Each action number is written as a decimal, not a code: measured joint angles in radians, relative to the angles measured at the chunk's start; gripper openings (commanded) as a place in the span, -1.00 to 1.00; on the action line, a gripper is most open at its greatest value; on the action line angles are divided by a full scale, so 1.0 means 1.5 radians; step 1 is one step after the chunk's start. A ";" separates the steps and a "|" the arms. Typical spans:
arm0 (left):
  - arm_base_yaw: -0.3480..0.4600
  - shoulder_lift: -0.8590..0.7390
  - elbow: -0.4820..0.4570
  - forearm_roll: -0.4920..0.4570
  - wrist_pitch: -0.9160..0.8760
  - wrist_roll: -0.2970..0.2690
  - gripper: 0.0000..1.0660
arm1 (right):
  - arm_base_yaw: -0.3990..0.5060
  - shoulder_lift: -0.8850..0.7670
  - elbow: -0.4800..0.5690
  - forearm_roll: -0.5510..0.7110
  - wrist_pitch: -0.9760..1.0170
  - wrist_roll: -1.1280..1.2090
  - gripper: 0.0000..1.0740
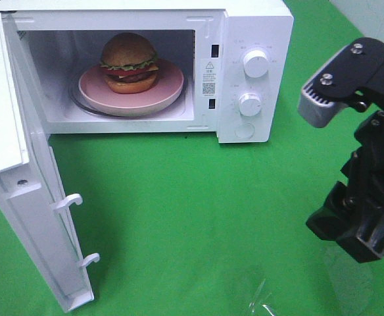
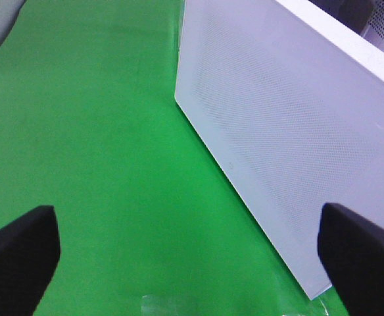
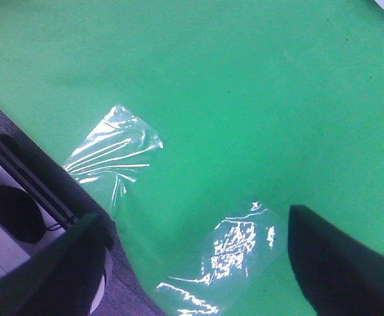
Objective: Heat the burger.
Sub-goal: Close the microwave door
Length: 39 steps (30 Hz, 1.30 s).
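The burger (image 1: 129, 62), with a golden domed bun, lettuce, tomato and patty, sits on a round pink plate (image 1: 169, 92) inside the white microwave (image 1: 254, 26). The microwave door (image 1: 21, 204) stands swung wide open to the left. My left gripper (image 2: 189, 263) is open and empty. Its black fingers (image 2: 18, 257) are spread wide and face the door's outer white panel (image 2: 277, 131); it is out of the exterior view. My right gripper (image 3: 198, 263) is open and empty above the green cloth. Its arm (image 1: 353, 230) stands at the right, well away from the microwave.
Two white knobs (image 1: 256, 63) (image 1: 249, 104) sit on the microwave's right panel. Two door latch hooks (image 1: 70, 201) stick out from the door's edge. Clear tape patches (image 3: 113, 148) (image 3: 235, 243) lie on the green cloth near the front edge (image 1: 261, 303).
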 measured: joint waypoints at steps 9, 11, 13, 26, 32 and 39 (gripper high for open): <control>0.000 0.000 0.000 0.000 0.000 0.000 0.88 | -0.003 -0.116 0.067 0.000 0.039 0.041 0.42; 0.000 0.000 0.000 0.000 0.000 0.000 0.88 | -0.019 -0.137 0.083 0.001 0.047 0.057 0.42; 0.000 0.000 0.000 0.000 0.000 0.000 0.88 | -0.051 -0.157 0.100 0.001 0.047 0.071 0.42; 0.000 0.000 0.000 0.000 0.000 0.000 0.88 | -0.272 -0.357 0.141 0.047 0.101 0.103 0.42; 0.000 0.000 0.000 0.000 0.000 0.000 0.88 | -0.339 -0.466 0.141 0.051 0.103 0.080 0.42; 0.000 0.000 0.000 0.000 0.000 0.000 0.88 | -0.391 -0.581 0.159 0.055 0.094 0.068 0.42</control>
